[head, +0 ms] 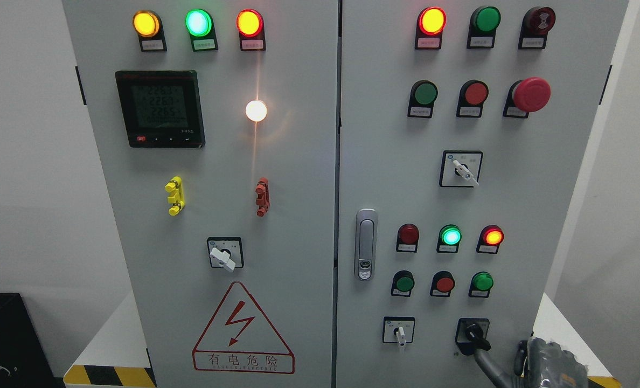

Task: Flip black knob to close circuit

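Observation:
The black knob [472, 330] sits in a black square at the lower right of the grey cabinet's right door [546, 215]. Its handle points down and to the right. My right hand [487, 355] comes in from the bottom right corner and reaches up to the knob's handle, touching its lower end. The rest of the hand is dark, mottled and cut off by the picture's bottom edge. My left arm is out of view.
A white rotary switch [400, 331] sits left of the knob. Above are green and red push buttons [444, 283] and lit indicator lamps [450, 236]. A silver door handle [365, 243] stands near the door's left edge. A yellow-black striped edge [110, 375] marks the platform below.

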Action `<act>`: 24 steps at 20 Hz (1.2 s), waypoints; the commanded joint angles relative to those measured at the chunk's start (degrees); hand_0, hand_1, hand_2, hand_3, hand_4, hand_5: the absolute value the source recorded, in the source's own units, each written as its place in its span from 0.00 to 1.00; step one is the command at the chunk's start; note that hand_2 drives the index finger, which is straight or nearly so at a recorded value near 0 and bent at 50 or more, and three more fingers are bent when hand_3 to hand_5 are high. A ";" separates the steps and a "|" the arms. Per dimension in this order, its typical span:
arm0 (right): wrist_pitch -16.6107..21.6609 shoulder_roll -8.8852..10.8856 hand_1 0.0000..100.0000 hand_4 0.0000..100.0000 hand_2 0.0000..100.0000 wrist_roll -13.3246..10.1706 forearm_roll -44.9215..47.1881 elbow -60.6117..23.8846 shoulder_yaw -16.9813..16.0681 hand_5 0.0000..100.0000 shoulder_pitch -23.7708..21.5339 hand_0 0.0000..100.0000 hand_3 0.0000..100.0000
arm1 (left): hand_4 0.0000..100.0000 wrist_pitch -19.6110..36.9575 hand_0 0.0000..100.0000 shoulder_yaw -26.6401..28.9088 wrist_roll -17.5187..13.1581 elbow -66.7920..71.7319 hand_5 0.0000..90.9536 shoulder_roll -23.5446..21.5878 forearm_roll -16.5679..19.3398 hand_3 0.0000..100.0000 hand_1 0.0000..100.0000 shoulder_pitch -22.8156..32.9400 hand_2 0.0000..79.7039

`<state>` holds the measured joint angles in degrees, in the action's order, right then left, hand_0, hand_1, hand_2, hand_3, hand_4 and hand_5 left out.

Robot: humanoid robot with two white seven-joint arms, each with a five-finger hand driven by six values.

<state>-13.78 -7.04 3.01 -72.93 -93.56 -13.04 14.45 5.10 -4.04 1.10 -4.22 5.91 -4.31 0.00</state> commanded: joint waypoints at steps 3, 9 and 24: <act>0.24 0.09 0.09 0.94 0.91 -0.20 0.07 -0.13 2.14 0.97 -0.83 0.00 1.00 | 0.00 0.00 0.12 0.00 0.04 0.00 0.00 -0.02 0.00 0.00 0.56 0.35 0.00; 0.42 -0.17 0.09 0.94 0.91 -0.20 -0.02 -0.31 4.68 0.97 -1.62 0.00 1.00 | 0.00 0.00 0.12 0.00 0.04 0.00 0.00 -0.02 0.00 0.00 0.56 0.35 0.00; 0.51 -0.61 0.10 0.93 0.90 -0.72 0.16 -4.69 7.50 0.97 -5.66 0.00 1.00 | 0.00 0.00 0.12 0.00 0.04 0.00 0.00 0.07 0.00 0.00 0.56 0.35 0.00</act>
<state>-13.33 -7.37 2.81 -72.84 -95.07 -8.97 10.94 5.10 -4.04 1.10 -4.22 5.91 -4.31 0.00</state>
